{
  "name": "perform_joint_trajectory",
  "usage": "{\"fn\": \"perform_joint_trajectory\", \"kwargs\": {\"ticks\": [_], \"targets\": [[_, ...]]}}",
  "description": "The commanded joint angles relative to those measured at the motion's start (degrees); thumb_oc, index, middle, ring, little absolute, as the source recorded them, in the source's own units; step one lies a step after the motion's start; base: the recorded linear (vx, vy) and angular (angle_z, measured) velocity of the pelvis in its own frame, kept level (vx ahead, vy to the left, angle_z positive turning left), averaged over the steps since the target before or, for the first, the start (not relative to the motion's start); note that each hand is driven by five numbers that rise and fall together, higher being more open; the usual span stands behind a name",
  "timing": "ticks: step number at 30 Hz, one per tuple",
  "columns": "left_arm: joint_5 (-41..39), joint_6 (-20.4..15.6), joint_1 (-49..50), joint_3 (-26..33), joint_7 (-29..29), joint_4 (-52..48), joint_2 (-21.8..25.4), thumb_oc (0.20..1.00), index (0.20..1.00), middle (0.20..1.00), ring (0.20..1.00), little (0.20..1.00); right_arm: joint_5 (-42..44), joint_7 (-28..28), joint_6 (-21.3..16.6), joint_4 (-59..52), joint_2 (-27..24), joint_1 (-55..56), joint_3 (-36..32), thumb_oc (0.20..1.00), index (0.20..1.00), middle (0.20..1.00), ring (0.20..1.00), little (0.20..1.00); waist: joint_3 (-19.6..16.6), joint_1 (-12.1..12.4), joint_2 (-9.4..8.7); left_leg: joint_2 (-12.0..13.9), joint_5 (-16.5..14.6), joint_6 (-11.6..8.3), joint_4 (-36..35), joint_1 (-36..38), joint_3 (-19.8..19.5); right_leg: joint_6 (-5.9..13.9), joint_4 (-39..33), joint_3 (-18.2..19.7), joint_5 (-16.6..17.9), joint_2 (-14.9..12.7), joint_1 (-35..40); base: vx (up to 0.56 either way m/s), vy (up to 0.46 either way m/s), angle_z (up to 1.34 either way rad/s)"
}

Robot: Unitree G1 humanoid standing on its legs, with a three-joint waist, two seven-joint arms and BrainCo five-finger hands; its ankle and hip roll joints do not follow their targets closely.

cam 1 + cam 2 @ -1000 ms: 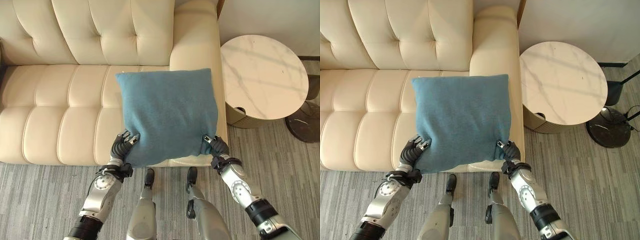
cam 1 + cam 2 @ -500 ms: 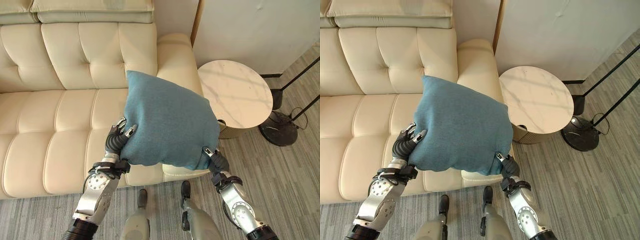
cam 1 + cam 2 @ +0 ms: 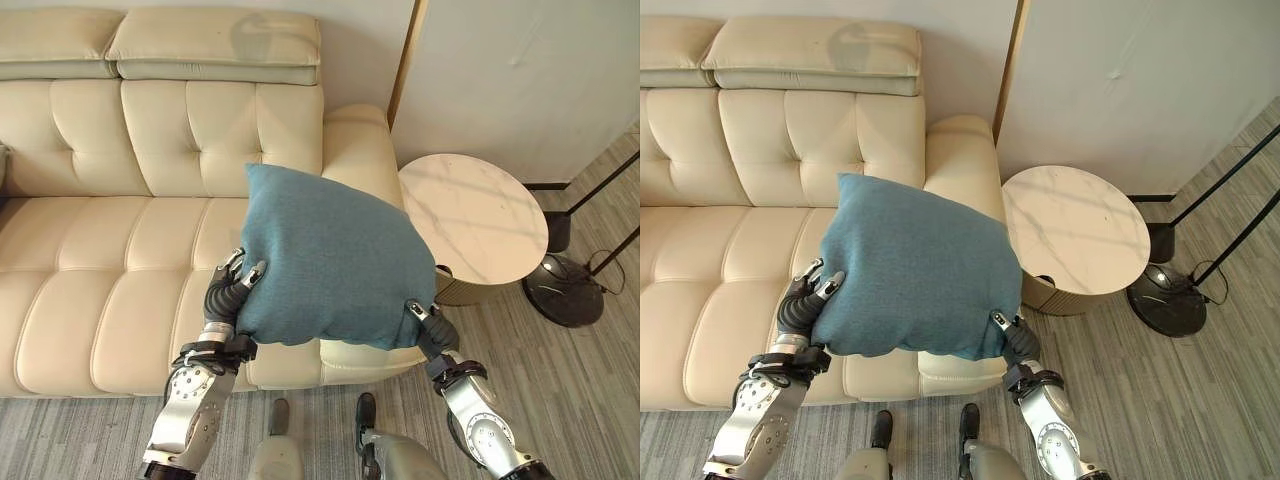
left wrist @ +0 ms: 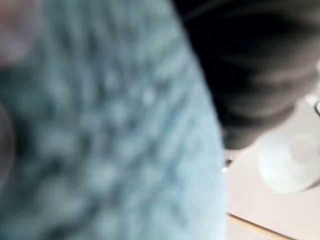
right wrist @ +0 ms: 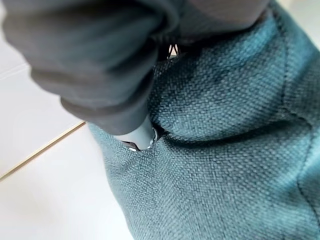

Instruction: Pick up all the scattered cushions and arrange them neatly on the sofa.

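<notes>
Since the frame a second ago the blue cushion (image 3: 330,258) has been lifted higher and now hangs in the air above the right end of the cream sofa (image 3: 110,270), its far corner tipped up toward the backrest; the head camera has also tilted up, so the top of the backrest and the wall now show.

The left hand (image 3: 230,290) grips the cushion's near left corner, its fingers curled into the fabric from the side, with the silver tips pressed on the blue cloth. In the left wrist view the cushion's weave sits right against the camera, beside the hand's dark cover. The cushion spans the gap between both hands, bulging upward and covering part of the seat and the armrest (image 3: 355,150) from view.

The right hand (image 3: 1012,338) clenches the near right corner from below; the right wrist view shows the cloth puckered where a finger digs in.

To the right of the sofa, just beside the armrest, stands a round marble side table (image 3: 472,215), and beyond it a black lamp base (image 3: 565,290) rests on the grey floor.
</notes>
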Motion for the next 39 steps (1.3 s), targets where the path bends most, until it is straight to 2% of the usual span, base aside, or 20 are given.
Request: {"fn": "perform_joint_trajectory", "kwargs": {"ticks": [1, 4, 5, 7, 9, 10, 12, 13, 14, 15, 16, 18, 19, 22, 30, 33, 34, 36, 38, 39], "targets": [[-1.3, -6.2, -2.9, -3.4, -2.0, -9.3, 1.3, 0.200, 0.200, 0.200, 0.200, 0.200, 1.1, 7.2, -5.0, -13.3, 5.2, -7.5, 3.8, 0.200, 0.200, 0.200, 0.200, 0.200, -2.8, -0.5, -1.87, -7.0, 1.5, 0.72, 2.4, -7.6, 3.1, -1.58, -0.8, -0.2, -16.9, 1.6, 10.8, -0.16, -0.021, 0.43], [-1.0, -6.6, -3.9, -3.2, -1.7, -9.8, 1.0, 0.200, 0.200, 0.200, 0.200, 0.200, 1.0, 7.1, -5.3, -13.4, 5.1, -8.6, 3.8, 0.200, 0.200, 0.200, 0.200, 0.200, -2.7, -0.8, -1.95, -6.3, -0.7, 1.23, 4.3, -7.3, 4.6, -1.24, -0.7, -2.5, -16.2, 0.3, 9.7, -0.21, 0.007, 0.53], [-0.7, -7.0, -3.6, -3.0, -1.7, -10.3, 1.0, 0.200, 0.200, 0.200, 0.200, 0.200, 0.8, 7.4, -5.4, -13.7, 5.0, -8.9, 4.4, 0.200, 0.200, 0.200, 0.200, 0.200, -3.3, -1.0, -2.63, -5.4, -3.9, 1.84, 6.4, -5.4, 5.2, -0.84, -1.3, -4.0, -15.1, -1.5, 9.3, -0.12, 0.021, 0.50], [-0.8, -7.1, -3.4, -3.0, -1.7, -10.3, 0.9, 0.200, 0.200, 0.200, 0.200, 0.200, 0.8, 7.5, -5.2, -13.9, 4.9, -9.0, 4.8, 0.200, 0.200, 0.200, 0.200, 0.200, -3.4, -1.3, -2.86, -5.0, -5.3, 1.82, 7.3, -4.3, 4.9, -0.67, -1.7, -4.7, -14.7, -2.1, 9.5, -0.06, 0.028, 0.65], [-1.2, -7.5, -3.5, -3.3, -1.4, -10.3, 0.3, 0.200, 0.200, 0.200, 0.200, 0.200, 0.5, 8.0, -5.2, -14.3, 4.1, -8.9, 4.2, 0.200, 0.200, 0.200, 0.200, 0.200, -3.8, -2.2, -3.04, -1.7, -7.1, 1.44, 8.2, -0.9, 7.2, -0.59, -2.9, -7.3, -14.4, -3.3, 9.7, -0.07, 0.058, 0.49], [-1.2, -7.5, -3.5, -3.3, -1.4, -10.3, 0.3, 0.200, 0.200, 0.200, 0.200, 0.200, 0.5, 8.0, -5.2, -14.3, 4.1, -9.0, 4.2, 0.200, 0.200, 0.200, 0.200, 0.200, -3.9, -2.3, -3.03, -1.7, -6.9, 1.45, 8.1, -1.0, 7.2, -0.59, -3.0, -7.3, -14.3, -3.3, 9.6, -0.06, 0.073, 0.51], [-1.8, -7.8, -3.3, -3.2, -1.4, -10.4, 0.0, 0.200, 0.200, 0.200, 0.200, 0.200, 0.6, 7.8, -5.6, -14.5, 3.7, -7.9, 2.7, 0.200, 0.200, 0.200, 0.200, 0.200, -4.4, -3.0, -2.84, 1.8, -6.7, 0.71, 7.3, 1.0, 11.2, -0.81, -3.6, -10.4, -14.6, -3.9, 10.1, -0.03, 0.093, 0.98], [-1.9, -7.9, -3.0, -3.1, -1.6, -10.4, -0.1, 0.200, 0.200, 0.200, 0.200, 0.200, 0.6, 7.7, -5.9, -14.7, 3.4, -6.9, 1.5, 0.200, 0.200, 0.200, 0.200, 0.200, -4.6, -3.6, -2.49, 4.5, -6.2, -0.60, 6.7, 2.3, 14.4, -0.79, -3.9, -13.5, -14.5, -4.8, 10.6, 0.07, 0.142, 1.09], [-2.1, -7.9, -2.8, -3.2, -1.8, -10.3, -0.1, 0.200, 0.200, 0.200, 0.200, 0.200, 0.6, 7.6, -5.9, -14.8, 3.3, -6.4, 1.2, 0.200, 0.200, 0.200, 0.200, 0.200, -4.9, -4.0, -2.21, 5.7, -7.3, -1.61, 6.4, 3.6, 15.1, -0.58, -4.1, -14.2, -15.4, -5.0, 11.5, -0.01, 0.145, 0.94], [-2.1, -7.9, -2.8, -3.2, -1.8, -10.4, -0.1, 0.200, 0.200, 0.200, 0.200, 0.200, 0.6, 7.6, -6.0, -14.8, 3.3, -6.4, 1.1, 0.200, 0.200, 0.200, 0.200, 0.200, -4.7, -4.1, -2.24, 5.6, -6.2, -1.13, 6.4, 3.1, 15.6, -0.76, -4.0, -15.0, -14.5, -5.2, 11.0, 0.07, 0.173, 1.17], [-2.3, -7.7, -2.2, -3.3, -2.3, -10.2, -0.3, 0.200, 0.200, 0.200, 0.200, 0.200, 0.2, 7.9, -6.0, -15.0, 3.2, -5.1, 0.2, 0.200, 0.200, 0.200, 0.200, 0.200, -5.3, -5.0, -1.39, 7.3, -6.1, -2.78, 4.4, 4.7, 19.1, -0.29, -4.5, -17.5, -15.4, -5.6, 12.3, 0.00, 0.133, 0.92], [-2.7, -7.6, -1.9, -3.2, -2.7, -10.2, -0.4, 0.200, 0.200, 0.200, 0.200, 0.200, 0.1, 7.9, -5.6, -15.5, 3.0, -4.7, -0.4, 0.200, 0.200, 0.200, 0.200, 0.200, -5.8, -5.4, -0.91, 7.1, -5.7, -3.00, 2.2, 5.2, 20.0, -0.21, -4.6, -18.5, -15.0, -5.8, 12.2, 0.07, 0.198, 0.88], [-2.5, -7.1, -1.5, -3.2, -2.9, -9.8, -0.1, 0.200, 0.200, 0.200, 0.200, 0.200, -0.4, 8.0, -5.5, -15.4, 3.5, -4.2, -0.2, 0.200, 0.200, 0.200, 0.200, 0.200, -6.6, -5.5, -0.44, 5.8, -5.6, -2.97, -1.0, 6.2, 19.6, 0.49, -5.1, -19.3, -14.2, -6.1, 12.6, 0.11, 0.280, 0.97], [-2.2, -6.8, -1.2, -3.0, -3.3, -9.5, 0.2, 0.200, 0.200, 0.200, 0.200, 0.200, -1.4, 8.0, -5.1, -15.0, 3.9, -4.1, -0.2, 0.200, 0.200, 0.200, 0.200, 0.200, -7.0, -5.3, -0.76, 4.6, -5.5, -2.62, -3.1, 7.1, 19.4, 1.33, -5.4, -20.3, -13.1, -6.9, 13.0, 0.08, 0.187, 0.56], [-1.4, -6.9, -1.7, -1.9, -2.3, -8.9, 0.8, 0.200, 0.200, 0.200, 0.200, 0.200, -2.4, 7.7, -4.3, -14.4, 6.2, -4.6, 0.1, 0.200, 0.200, 0.200, 0.200, 0.200, -6.7, -3.9, -2.61, -0.9, -9.9, 1.63, -0.7, 5.7, 17.2, 4.65, -2.7, -19.4, -11.3, -12.0, 12.2, 0.06, 0.226, 0.14], [-0.1, -6.6, -4.2, -3.2, -1.8, -7.9, 1.4, 0.200, 0.200, 0.200, 0.200, 0.200, -2.9, 7.5, -4.9, -15.6, 7.0, -4.2, -1.6, 0.200, 0.200, 0.200, 0.200, 0.200, -5.9, -4.6, -2.15, -3.9, -11.0, 3.84, -1.2, 5.9, 15.1, 5.56, 6.4, -16.6, -11.9, -14.6, 9.1, 0.07, 0.242, 0.23], [0.2, -6.7, -5.0, -3.7, -1.6, -7.6, 1.5, 0.200, 0.200, 0.200, 0.200, 0.200, -2.7, 7.3, -5.3, -15.7, 7.2, -4.0, -2.0, 0.200, 0.200, 0.200, 0.200, 0.200, -5.5, -5.5, -2.04, -4.2, -10.1, 4.49, -1.6, 5.7, 15.1, 4.63, 8.4, -14.5, -11.3, -13.3, 6.7, 0.05, 0.171, 0.34], [0.1, -6.8, -5.5, -3.4, -1.4, -7.5, 1.8, 0.200, 0.200, 0.200, 0.200, 0.200, -2.3, 6.9, -5.2, -15.5, 7.2, -4.2, -2.0, 0.200, 0.200, 0.200, 0.200, 0.200, -5.2, -6.4, -1.80, -4.7, -10.3, 4.85, -2.9, 7.2, 15.2, 4.53, 8.6, -10.8, -11.8, -9.9, 3.7, 0.10, 0.111, 0.18], [-0.1, -6.7, -5.4, -2.9, -1.0, -7.4, 1.9, 0.200, 0.200, 0.200, 0.200, 0.200, -2.1, 6.8, -5.4, -15.2, 7.4, -5.3, -1.6, 0.200, 0.200, 0.200, 0.200, 0.200, -4.8, -6.2, -1.66, -5.1, -11.5, 4.82, -3.3, 8.8, 16.4, 4.23, 8.7, -14.5, -12.0, -8.4, 1.2, 0.17, 0.057, 0.03], [-0.1, -6.8, -6.0, -2.8, -0.4, -7.2, 1.8, 0.200, 0.200, 0.200, 0.200, 0.200, -1.7, 6.9, -5.5, -14.8, 7.7, -5.9, -1.3, 0.200, 0.200, 0.200, 0.200, 0.200, -4.3, -5.9, -1.65, -5.1, -12.5, 4.60, -3.3, 10.0, 17.2, 3.89, 9.6, -18.8, -12.5, -7.9, -0.2, 0.17, 0.023, -0.13]]}}
